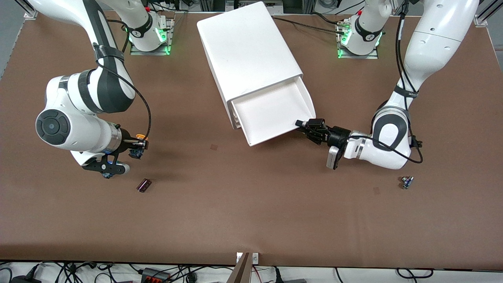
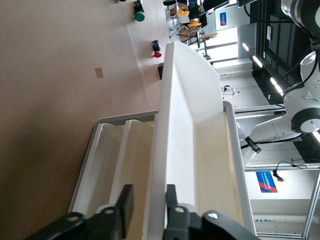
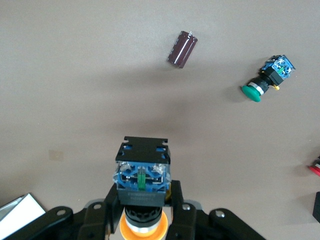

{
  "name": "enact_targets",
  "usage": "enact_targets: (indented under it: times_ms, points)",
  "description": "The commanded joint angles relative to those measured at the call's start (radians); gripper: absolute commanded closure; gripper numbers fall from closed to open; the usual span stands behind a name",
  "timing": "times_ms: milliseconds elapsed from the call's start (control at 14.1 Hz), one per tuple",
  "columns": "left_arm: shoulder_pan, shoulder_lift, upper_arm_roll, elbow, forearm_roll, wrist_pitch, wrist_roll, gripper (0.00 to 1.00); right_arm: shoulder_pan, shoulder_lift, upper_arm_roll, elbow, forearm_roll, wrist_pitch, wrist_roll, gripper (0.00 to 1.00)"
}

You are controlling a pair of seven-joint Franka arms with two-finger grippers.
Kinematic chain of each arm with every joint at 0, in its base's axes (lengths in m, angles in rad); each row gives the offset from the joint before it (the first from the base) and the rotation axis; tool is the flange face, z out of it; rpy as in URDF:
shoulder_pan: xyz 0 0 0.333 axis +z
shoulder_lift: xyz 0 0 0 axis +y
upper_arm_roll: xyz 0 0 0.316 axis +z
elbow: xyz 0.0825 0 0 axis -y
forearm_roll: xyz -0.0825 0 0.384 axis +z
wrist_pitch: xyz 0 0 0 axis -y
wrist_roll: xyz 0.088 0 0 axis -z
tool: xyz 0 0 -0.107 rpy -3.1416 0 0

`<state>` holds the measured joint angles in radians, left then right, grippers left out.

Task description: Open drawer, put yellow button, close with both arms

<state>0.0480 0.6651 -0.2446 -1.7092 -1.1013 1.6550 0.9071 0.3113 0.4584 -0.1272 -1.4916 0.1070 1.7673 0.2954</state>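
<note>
The yellow button (image 1: pixel 138 137) is held in my right gripper (image 1: pixel 139 146), up over the table toward the right arm's end. In the right wrist view its black-and-blue body (image 3: pixel 142 172) sits between the shut fingers (image 3: pixel 111 200), with the orange cap underneath. The white cabinet (image 1: pixel 247 51) stands mid-table with its drawer (image 1: pixel 275 135) pulled out and bare inside. My left gripper (image 1: pixel 300 124) is at the corner of the drawer's front wall. In the left wrist view that gripper (image 2: pixel 148 202) straddles the wall (image 2: pixel 170 125), one finger (image 2: pixel 171 200) against it and the other standing off with a gap.
A dark cylinder (image 1: pixel 144 185) lies on the table near my right gripper and also shows in the right wrist view (image 3: pixel 182 49). A green-capped button (image 3: pixel 265 80) lies beside it. A red-capped button (image 2: pixel 156 49) lies farther on. A small blue-and-grey part (image 1: pixel 406 182) lies near the left arm.
</note>
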Motion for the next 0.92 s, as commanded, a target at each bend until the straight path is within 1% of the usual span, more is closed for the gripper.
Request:
enact_targets:
  times_ms: [0,142,284,496,567,638,851]
  points:
    - [0.013,0.008,0.004,0.026,0.026,-0.021,-0.043,0.0,-0.011,-0.009,-0.005,0.01,0.007,-0.022,0.014,1.0]
    - [0.03,-0.025,0.004,0.026,0.027,-0.041,-0.156,0.0,-0.018,-0.009,-0.003,0.01,0.013,-0.02,0.021,1.0]
    - [0.035,-0.061,0.004,0.03,0.027,-0.061,-0.29,0.0,-0.005,-0.01,-0.005,0.01,0.01,-0.02,0.044,1.0]
    - [0.036,-0.113,0.014,0.033,0.044,-0.06,-0.449,0.0,-0.043,-0.012,-0.014,0.011,0.017,-0.012,0.068,1.0]
    - [0.036,-0.124,0.016,0.045,0.108,-0.054,-0.492,0.0,-0.04,-0.029,-0.012,0.011,0.017,-0.012,0.085,1.0]
    - [0.036,-0.125,0.016,0.09,0.191,-0.052,-0.535,0.0,-0.038,-0.041,-0.002,0.013,0.017,-0.011,0.138,1.0]
    - [0.032,-0.124,0.015,0.198,0.519,-0.052,-0.669,0.0,-0.005,-0.061,0.008,0.013,0.019,-0.011,0.327,1.0]
